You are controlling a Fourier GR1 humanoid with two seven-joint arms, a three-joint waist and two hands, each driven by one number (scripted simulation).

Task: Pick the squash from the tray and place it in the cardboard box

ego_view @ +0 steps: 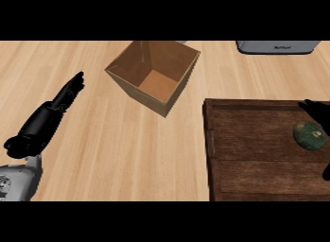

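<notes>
A round dark green squash [309,135] lies on the dark wooden tray [258,156] at the right, near the tray's right side. My right hand [328,118] enters from the right edge with its fingers spread over and just beyond the squash, not closed on it; the thumb shows lower at the edge. An open cardboard box [153,75] stands tilted on the counter to the upper left of the tray, nothing visible inside. My left hand [59,104] rests at the left with its fingers straight, pointing up the counter.
A grey appliance [277,47] sits at the counter's far edge, upper right. Bare wooden counter [125,156] lies between my left arm and the tray.
</notes>
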